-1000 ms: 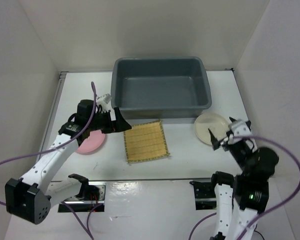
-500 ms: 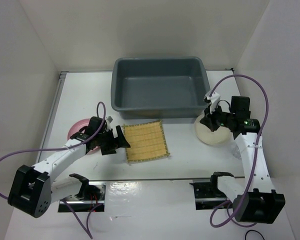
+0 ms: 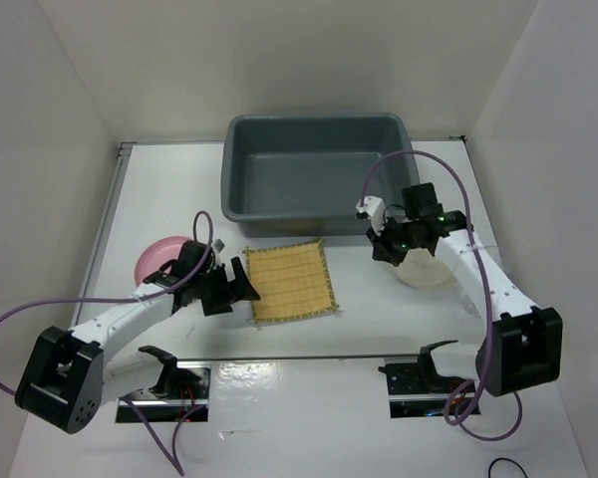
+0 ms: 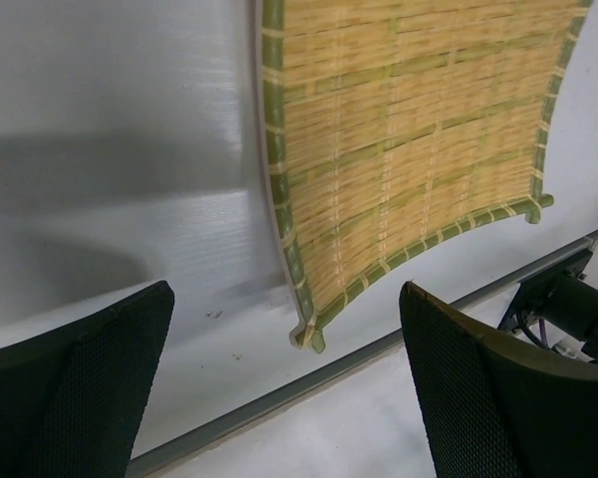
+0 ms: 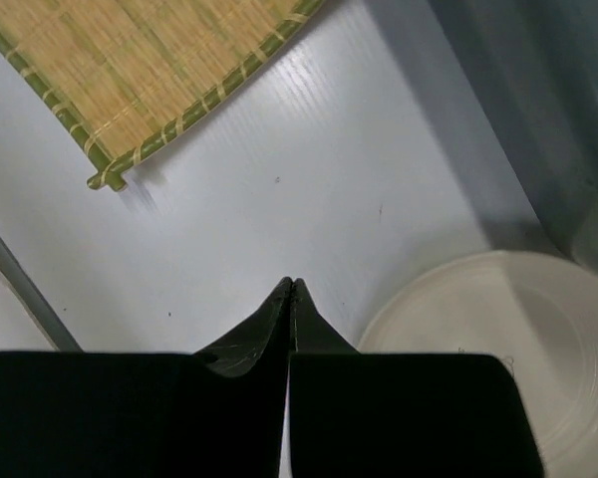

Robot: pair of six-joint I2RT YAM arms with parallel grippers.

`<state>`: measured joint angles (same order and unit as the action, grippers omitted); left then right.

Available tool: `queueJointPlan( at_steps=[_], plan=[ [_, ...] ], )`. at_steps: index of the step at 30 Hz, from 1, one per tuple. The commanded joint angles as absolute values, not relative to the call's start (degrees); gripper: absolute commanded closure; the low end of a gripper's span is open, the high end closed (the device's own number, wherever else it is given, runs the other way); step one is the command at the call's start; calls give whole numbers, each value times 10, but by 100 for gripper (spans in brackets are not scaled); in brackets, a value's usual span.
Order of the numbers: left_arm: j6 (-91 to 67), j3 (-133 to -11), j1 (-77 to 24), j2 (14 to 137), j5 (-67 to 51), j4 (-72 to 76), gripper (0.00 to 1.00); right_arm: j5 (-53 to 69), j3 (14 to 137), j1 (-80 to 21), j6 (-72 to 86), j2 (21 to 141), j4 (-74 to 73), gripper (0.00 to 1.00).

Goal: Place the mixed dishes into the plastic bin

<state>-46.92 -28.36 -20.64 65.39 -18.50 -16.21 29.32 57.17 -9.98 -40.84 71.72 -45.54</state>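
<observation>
The yellow woven mat (image 3: 291,282) lies flat in front of the dark grey plastic bin (image 3: 319,121). My left gripper (image 3: 244,287) stands open just off the mat's left edge, low over the table. In the left wrist view the mat's near corner (image 4: 314,334) lies between and ahead of the wide-apart fingers (image 4: 80,388). The pink plate (image 3: 154,261) shows behind the left arm, partly covered. My right gripper (image 3: 379,247) is shut on nothing, left of the cream plate (image 3: 427,269). The right wrist view shows its closed tips (image 5: 291,291) over bare table beside the cream plate (image 5: 508,349).
The bin's front wall (image 5: 548,100) rises close behind the right gripper. A metal strip (image 4: 279,393) runs along the table's near edge, with clamp brackets (image 3: 409,376) below it. White walls close in the table on three sides.
The right arm unfolded, its gripper shut, and it swung from over the cream plate to the plate's left. The left gripper came down by the mat's left edge.
</observation>
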Motion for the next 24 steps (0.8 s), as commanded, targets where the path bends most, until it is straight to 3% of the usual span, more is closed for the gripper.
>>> queueJointPlan(
  at_steps=[1,5,11,24],
  plan=[
    [-474,-273,-209,612,-179,-135,0,257,589,-142,-442,739,-453,100],
    [-474,-267,-209,592,-172,-113,0,232,594,-231,-449,783,-433,100],
    [-455,-273,-209,700,-199,-70,0,162,581,-386,-384,845,-336,100],
    [-445,-261,-209,762,-230,13,0,143,536,-422,-339,927,-261,100]
  ],
)
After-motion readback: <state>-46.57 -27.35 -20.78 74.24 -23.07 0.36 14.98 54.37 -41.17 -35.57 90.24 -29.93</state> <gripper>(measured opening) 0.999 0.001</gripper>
